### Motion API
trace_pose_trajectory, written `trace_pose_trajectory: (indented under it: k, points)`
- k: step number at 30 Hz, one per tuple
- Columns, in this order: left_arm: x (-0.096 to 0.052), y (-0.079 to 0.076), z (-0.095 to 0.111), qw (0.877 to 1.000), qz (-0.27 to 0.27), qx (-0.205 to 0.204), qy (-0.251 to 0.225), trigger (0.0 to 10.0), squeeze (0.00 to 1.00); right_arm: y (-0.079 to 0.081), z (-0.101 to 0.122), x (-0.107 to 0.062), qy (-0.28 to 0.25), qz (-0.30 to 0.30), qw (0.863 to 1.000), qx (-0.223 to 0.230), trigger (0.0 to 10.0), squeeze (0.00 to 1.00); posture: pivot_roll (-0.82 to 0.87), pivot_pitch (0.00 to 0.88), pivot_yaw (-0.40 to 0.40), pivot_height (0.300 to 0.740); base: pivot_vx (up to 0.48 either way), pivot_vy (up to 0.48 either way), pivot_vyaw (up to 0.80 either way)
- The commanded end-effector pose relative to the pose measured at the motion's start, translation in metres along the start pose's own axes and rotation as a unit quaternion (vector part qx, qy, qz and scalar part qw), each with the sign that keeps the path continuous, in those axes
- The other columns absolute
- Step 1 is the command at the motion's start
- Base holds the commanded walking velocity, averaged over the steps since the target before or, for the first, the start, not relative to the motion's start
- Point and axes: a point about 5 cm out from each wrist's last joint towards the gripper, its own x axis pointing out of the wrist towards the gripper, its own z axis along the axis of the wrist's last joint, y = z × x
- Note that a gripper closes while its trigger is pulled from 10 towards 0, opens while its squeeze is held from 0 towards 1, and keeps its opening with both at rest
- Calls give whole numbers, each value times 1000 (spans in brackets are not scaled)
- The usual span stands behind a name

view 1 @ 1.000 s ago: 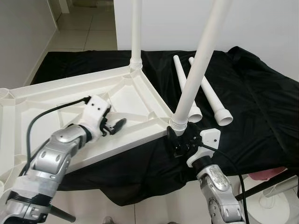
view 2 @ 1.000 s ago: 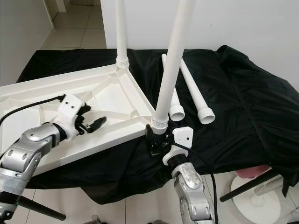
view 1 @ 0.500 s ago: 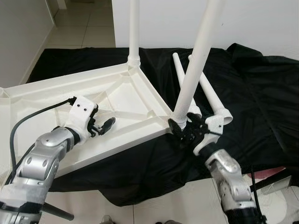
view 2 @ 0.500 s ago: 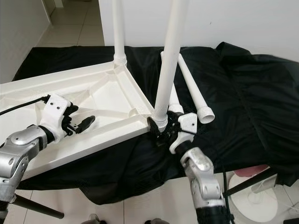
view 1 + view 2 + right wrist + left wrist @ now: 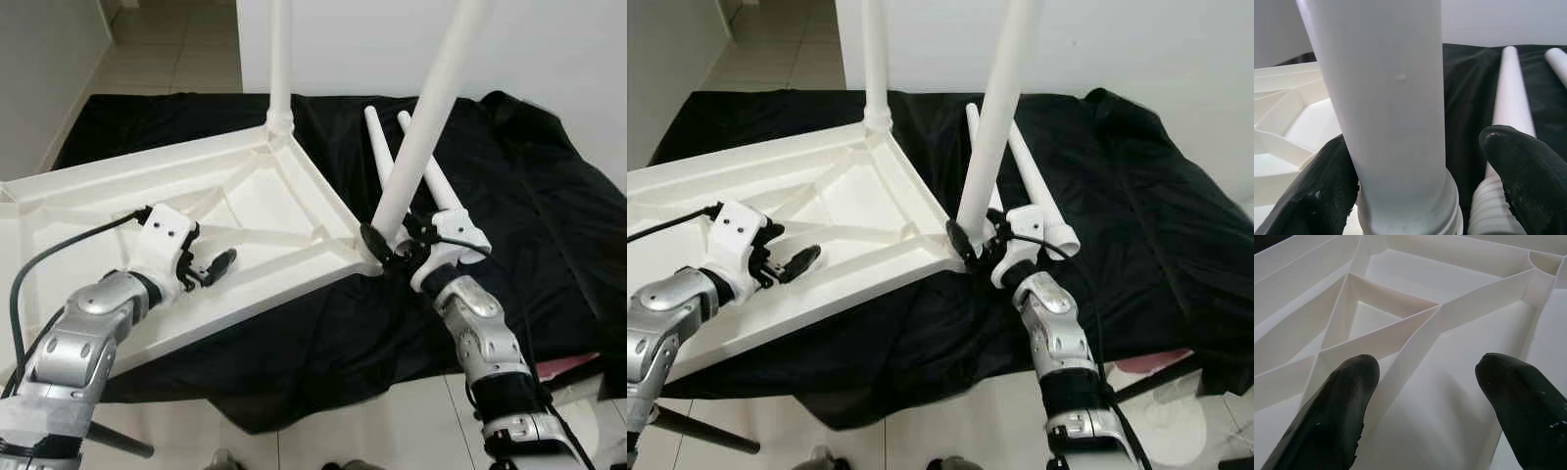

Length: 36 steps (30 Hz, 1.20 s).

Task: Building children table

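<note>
Left gripper (image 5: 217,264) hovering over upturned white tabletop (image 5: 118,196) on the black cloth (image 5: 529,196) — jaws open, holding nothing. Right gripper (image 5: 387,245) straddling near corner leg (image 5: 421,127) at its base — jaws apart, one finger touching. Two loose legs (image 5: 431,186) lying beyond; far leg (image 5: 281,59) standing upright.

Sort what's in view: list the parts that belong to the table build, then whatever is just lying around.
Part of the build:
- upturned white tabletop
- far leg, upright in its corner
- near leg, leaning; right gripper at its base, fingers either side
- two loose legs on the cloth

Just lying about:
- black cloth
- pink thing, low at the right edge
</note>
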Motion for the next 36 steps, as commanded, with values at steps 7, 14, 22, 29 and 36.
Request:
trace_pose_trajectory:
  k: [7,14,22,29,36]
  points:
    - [-1,4,1,1000,10,9,10,10000,0,5,1,12,-30,-11,999,25,10000,0,50,130,-27,740,0,0,0]
    - [-1,4,-4,999,-3,16,37,10000,0,24,5,10,-65,7,997,37,10000,0,54,136,-17,740,0,0,0]
    - [1,-1,-1,999,-23,19,29,10000,0,25,0,-10,-88,-26,995,49,10000,0,40,131,-10,740,0,0,0]
    - [-2,-24,9,994,-105,18,-20,10000,0,23,-11,-25,-73,-49,995,51,10000,0,26,123,-13,740,0,0,0]
    - [-3,-46,7,986,-160,26,-25,10000,0,25,-14,-33,-65,-53,995,50,10000,0,18,115,-25,740,0,0,0]
